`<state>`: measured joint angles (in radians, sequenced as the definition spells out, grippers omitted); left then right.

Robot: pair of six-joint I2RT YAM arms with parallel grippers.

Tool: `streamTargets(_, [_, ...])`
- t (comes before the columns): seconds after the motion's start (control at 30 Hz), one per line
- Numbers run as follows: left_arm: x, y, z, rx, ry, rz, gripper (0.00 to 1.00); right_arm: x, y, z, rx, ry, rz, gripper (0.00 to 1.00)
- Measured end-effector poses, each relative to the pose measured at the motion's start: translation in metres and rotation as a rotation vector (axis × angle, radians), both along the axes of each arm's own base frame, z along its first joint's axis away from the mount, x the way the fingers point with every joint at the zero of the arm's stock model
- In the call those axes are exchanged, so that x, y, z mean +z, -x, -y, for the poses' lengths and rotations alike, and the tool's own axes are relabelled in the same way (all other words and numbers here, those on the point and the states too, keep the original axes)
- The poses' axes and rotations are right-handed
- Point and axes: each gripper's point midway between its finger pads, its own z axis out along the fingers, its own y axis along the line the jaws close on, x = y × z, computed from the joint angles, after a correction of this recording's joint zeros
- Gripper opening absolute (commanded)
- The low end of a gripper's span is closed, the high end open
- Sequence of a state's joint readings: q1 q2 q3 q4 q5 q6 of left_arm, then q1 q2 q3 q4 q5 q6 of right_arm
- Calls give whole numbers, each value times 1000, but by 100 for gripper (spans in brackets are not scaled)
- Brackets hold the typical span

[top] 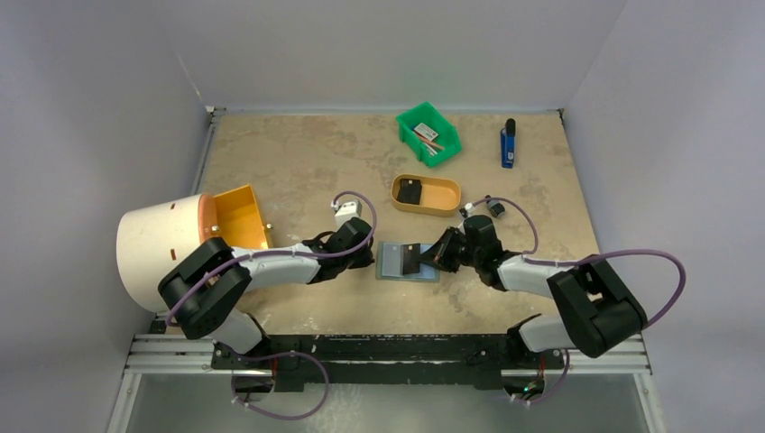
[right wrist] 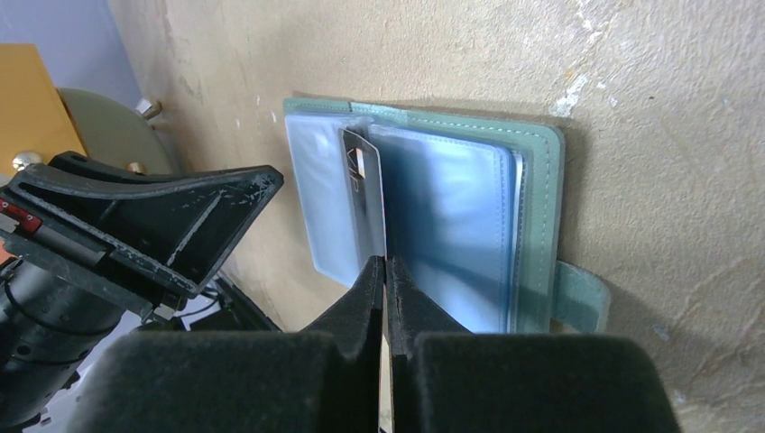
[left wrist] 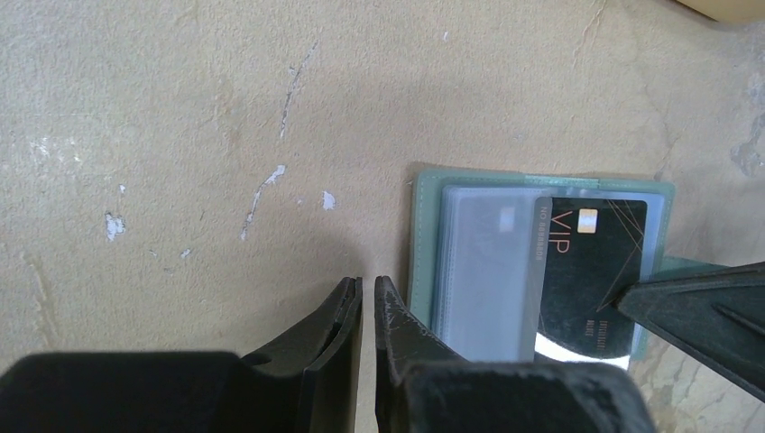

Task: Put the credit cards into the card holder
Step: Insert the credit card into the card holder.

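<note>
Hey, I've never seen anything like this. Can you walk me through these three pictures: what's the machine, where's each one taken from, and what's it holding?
It is a robot with a left arm and a right arm, bolted to a table. The wide picture comes from a fixed camera above and behind the arms. The two close-ups come from a camera on each wrist, so the black wedges at the bottom are that arm's own fingers.

An open grey-green card holder lies in the middle. The right end effector pinches a black credit card at the holder's clear pockets. The left end effector is nearly closed and empty at the holder's edge.

Further back are a tan tray holding another black card, and a green bin.
</note>
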<state>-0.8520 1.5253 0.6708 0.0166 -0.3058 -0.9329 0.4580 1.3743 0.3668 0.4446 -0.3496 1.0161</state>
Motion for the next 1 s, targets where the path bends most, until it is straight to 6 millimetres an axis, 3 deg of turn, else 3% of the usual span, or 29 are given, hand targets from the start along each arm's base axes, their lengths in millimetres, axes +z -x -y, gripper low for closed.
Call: streamTargets(1.0, [-6, 3, 7, -16, 30, -15, 8, -5, -2, -25, 84, -23, -9, 0])
